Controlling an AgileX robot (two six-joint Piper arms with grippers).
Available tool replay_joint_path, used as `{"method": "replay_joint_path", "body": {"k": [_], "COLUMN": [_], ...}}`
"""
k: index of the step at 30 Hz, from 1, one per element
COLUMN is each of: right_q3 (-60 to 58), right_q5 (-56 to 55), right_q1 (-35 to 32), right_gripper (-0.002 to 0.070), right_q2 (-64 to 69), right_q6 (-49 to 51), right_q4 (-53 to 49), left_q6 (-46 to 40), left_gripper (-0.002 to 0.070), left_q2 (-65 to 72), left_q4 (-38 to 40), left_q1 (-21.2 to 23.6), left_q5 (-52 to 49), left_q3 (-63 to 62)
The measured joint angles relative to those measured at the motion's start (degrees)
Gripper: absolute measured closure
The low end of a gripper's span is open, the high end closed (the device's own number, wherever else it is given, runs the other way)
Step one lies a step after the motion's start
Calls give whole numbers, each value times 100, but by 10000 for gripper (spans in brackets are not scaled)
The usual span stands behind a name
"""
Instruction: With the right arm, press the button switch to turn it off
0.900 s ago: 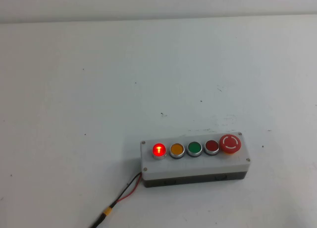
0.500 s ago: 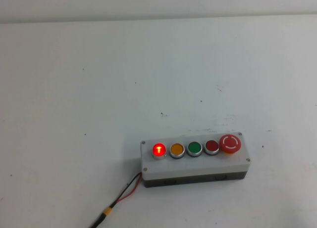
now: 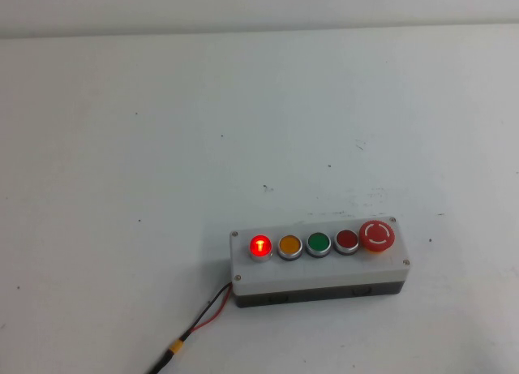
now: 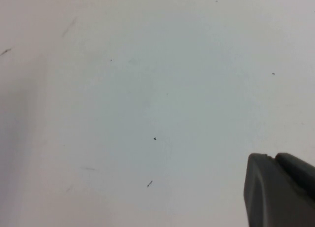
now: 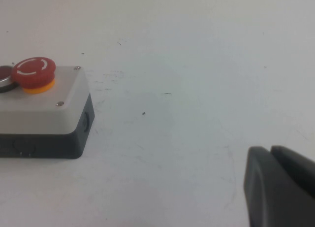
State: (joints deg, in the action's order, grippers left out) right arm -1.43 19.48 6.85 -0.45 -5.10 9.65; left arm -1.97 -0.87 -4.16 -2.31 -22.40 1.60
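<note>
A white button box with a dark base lies on the white table at the near right. Along its top sit a lit red button, an orange button, a green button, a dark red button and a red mushroom stop button. The right wrist view shows the box's end with the mushroom button. My right gripper is shut and empty, off the box's right end and apart from it. My left gripper is shut and empty over bare table. Neither gripper shows in the high view.
A red and black cable with a yellow tag runs from the box's left end to the near edge. The white table stretches back to a wall edge at the far side.
</note>
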Motion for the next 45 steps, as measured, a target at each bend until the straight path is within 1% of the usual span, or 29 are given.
{"method": "replay_joint_path", "body": {"k": [25,30,32,37,40,42,45], "right_q3": [0,0,0,0,0,0,0], "right_q5": [0,-268,-536,-1183,-1501,-1484,-944], "right_q1": [0,0,0,0,0,0,0], "right_gripper": [692,692,692,692,692,692,692], "right_q2": [0,0,0,0,0,0,0], "right_q6": [0,0,0,0,0,0,14], "right_q4": [30,852,1304,2834,3384,3614,3733], "left_q6": [0,0,0,0,0,0,0], "left_gripper": [677,677,677,677,677,677,677], "left_q2": [0,0,0,0,0,0,0], "left_q4": [0,0,0,0,0,0,0], "left_q1": [0,0,0,0,0,0,0], "left_q5": [0,0,0,0,0,0,0], "left_q3": [0,0,0,0,0,0,0]}}
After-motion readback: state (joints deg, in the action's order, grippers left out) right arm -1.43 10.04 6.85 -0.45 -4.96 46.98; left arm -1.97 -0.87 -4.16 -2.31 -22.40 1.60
